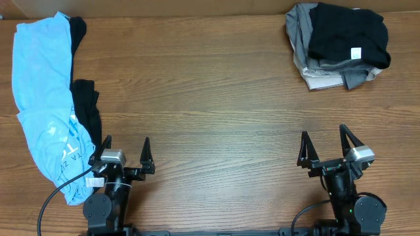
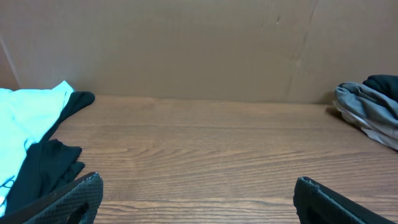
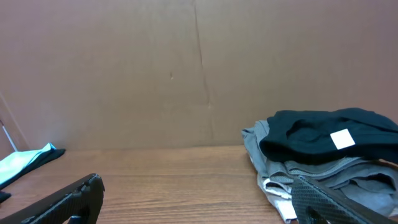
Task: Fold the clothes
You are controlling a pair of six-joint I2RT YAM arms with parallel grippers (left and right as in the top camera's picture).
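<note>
While T-shirt (image 1: 42, 98) lies crumpled, black-grey garments (image 1: 341, 42) stacked

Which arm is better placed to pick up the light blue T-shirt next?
Left. The left gripper stands open right beside the light blue T-shirt; the right gripper, also open, sits across the table, nearer the stack of dark clothes.

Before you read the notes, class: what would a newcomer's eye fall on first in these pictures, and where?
A crumpled light blue T-shirt with white lettering sprawls down the left edge of the wooden table, a long black garment alongside it. At the far right corner sits a stack of black and grey clothes. The left gripper and right gripper stand open at the near edge.
</note>
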